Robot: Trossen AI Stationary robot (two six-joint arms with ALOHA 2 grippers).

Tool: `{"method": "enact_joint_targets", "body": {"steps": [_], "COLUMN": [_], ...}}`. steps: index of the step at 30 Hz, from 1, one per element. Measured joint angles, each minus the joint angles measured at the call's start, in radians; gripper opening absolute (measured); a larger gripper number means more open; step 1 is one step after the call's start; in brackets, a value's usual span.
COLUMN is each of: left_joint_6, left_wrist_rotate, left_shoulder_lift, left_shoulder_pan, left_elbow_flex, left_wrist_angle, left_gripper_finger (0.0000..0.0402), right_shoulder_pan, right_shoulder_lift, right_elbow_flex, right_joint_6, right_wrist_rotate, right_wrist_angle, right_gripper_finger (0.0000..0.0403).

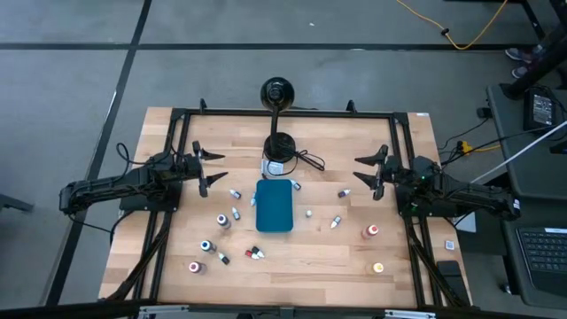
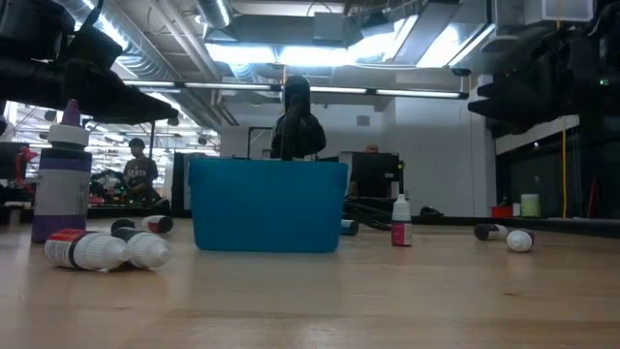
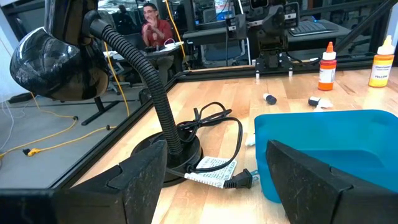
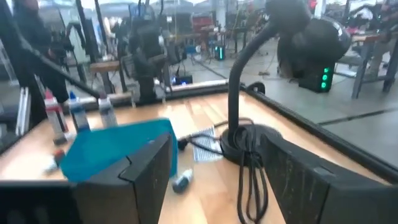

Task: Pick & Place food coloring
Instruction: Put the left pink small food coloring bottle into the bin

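Note:
Several tiny food coloring bottles lie or stand scattered on the wooden table around a teal tray (image 1: pixel 275 206) at its middle, among them one with a red cap (image 1: pixel 256 253), an orange one (image 1: pixel 371 231) and a yellow one (image 1: pixel 378 267). In the low view several bottles lie on their sides (image 2: pixel 92 249) and a purple one (image 2: pixel 60 184) stands upright. My left gripper (image 1: pixel 213 171) hovers open at the table's left and points level toward the tray (image 3: pixel 323 149). Opposite it, my right gripper (image 1: pixel 361 173) hovers open at the right. Both hold nothing.
A black gooseneck lamp stands on its round base (image 1: pixel 280 146) just behind the tray, its head (image 1: pixel 277 93) past the far edge and its cord (image 3: pixel 214 134) coiled beside the base. A black frame (image 1: pixel 283 112) runs along the table's edges.

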Motion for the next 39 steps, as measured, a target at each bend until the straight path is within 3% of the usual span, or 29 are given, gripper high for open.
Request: {"method": "enact_joint_targets", "body": {"steps": [4,8,25,34,39], "left_joint_6": [0.0,0.0,0.0,0.0,0.0], "left_wrist_rotate": [0.0,0.0,0.0,0.0,0.0], "left_shoulder_lift": [0.0,0.0,0.0,0.0,0.0], "left_shoulder_pan": [0.0,0.0,0.0,0.0,0.0], "left_elbow_flex": [0.0,0.0,0.0,0.0,0.0], "left_wrist_angle": [0.0,0.0,0.0,0.0,0.0], "left_gripper_finger": [0.0269,0.0269,0.0269,0.0269,0.0269], "right_shoulder_pan": [0.0,0.0,0.003,0.004,0.036], "right_shoulder_lift": [0.009,0.082,0.809,1.011,1.089], "right_elbow_flex": [0.123,0.31,1.327,1.747,1.902], "right_joint_6": [0.039,0.074,0.209,0.292,0.337], "right_wrist_rotate": [0.004,0.095,0.2,0.232,0.347], "right_wrist_angle": [-0.059,-0.18,-0.757,-0.917,-0.964], "right_gripper_finger": [0.0244,0.0244,0.0244,0.0244,0.0244]}}
